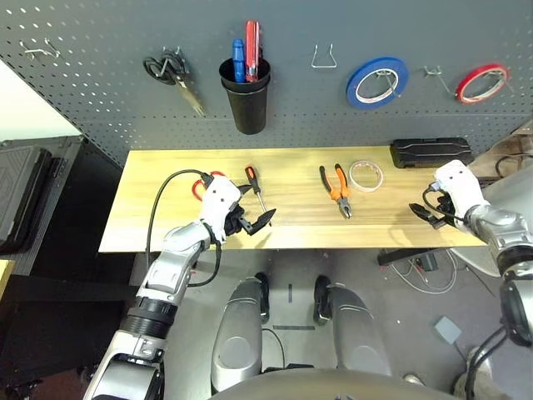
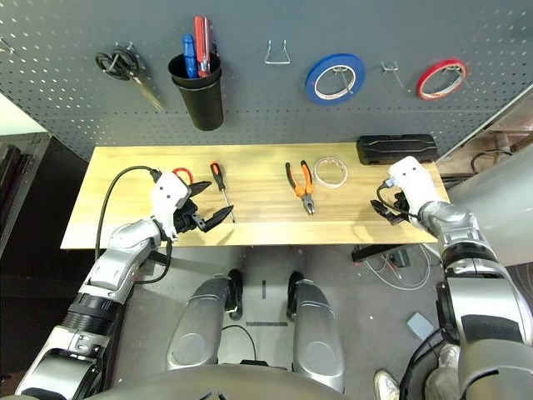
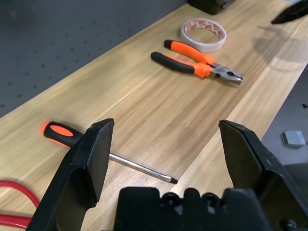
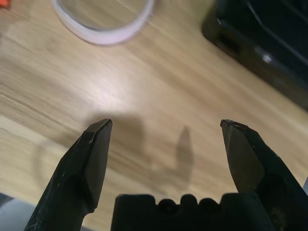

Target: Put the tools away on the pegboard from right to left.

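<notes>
- Head stereo pair, high above, looking steeply down on wooden table (image 1: 283, 179) and pegboard (image 1: 333, 100); same scene, slightly offset.
- Left wrist view, low and close, looking along the tabletop past screwdriver (image 3: 96, 149) toward pliers (image 3: 197, 65).
- Right wrist view, very close, angled down toward tape roll (image 4: 103, 21); tape roll shared with left wrist.

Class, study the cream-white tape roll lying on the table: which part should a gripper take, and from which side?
Grip the cream-white tape roll across its band, one finger inside the hole, one outside, coming from above. It lies flat on the table, so only its upper rim and open centre are offered. The open right gripper is nearest.
</notes>
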{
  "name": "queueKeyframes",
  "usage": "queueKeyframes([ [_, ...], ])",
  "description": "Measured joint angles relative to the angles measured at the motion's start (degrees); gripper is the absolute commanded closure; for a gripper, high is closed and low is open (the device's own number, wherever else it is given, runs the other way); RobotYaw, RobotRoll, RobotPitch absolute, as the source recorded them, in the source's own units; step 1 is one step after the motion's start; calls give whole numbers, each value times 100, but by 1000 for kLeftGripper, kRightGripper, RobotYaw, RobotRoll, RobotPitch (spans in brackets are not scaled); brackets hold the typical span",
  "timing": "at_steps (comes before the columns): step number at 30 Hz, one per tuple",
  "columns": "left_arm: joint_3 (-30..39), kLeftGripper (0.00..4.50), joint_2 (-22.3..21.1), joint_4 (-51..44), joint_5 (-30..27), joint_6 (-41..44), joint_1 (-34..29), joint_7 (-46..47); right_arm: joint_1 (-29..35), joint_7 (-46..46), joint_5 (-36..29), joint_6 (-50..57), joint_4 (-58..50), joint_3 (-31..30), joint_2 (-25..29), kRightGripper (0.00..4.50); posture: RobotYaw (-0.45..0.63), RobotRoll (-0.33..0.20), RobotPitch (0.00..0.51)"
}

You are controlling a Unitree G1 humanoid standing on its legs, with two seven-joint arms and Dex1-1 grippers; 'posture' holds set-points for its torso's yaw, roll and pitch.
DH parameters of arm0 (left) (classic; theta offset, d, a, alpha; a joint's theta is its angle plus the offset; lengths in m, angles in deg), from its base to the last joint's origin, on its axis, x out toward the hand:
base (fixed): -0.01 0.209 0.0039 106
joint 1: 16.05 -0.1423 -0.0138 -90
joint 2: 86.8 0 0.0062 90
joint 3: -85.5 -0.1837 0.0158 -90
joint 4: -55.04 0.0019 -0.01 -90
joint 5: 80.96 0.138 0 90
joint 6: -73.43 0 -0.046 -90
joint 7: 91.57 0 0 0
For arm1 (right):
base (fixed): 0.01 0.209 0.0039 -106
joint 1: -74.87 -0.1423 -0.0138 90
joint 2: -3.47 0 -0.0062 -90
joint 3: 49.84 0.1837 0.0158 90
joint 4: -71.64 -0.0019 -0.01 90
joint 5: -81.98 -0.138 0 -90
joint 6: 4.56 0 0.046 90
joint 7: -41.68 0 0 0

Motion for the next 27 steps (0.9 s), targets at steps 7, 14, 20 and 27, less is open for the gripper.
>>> queueKeyframes([
  [7,-13,33,-85,-235,36,169,-21,1,-676,125,439,33,188,-455,-410,0,159,0,316],
  [14,-33,33,-100,-465,82,314,-134,32,-1023,123,794,275,311,-813,-854,0,211,0,335],
  [20,-45,33,-98,-899,88,506,-353,154,-1263,1,1044,561,480,-958,-1017,0,255,0,348],
  [27,-50,33,-105,-1335,90,753,-638,311,-1413,-70,1200,817,521,-1023,-1192,0,300,0,355],
])
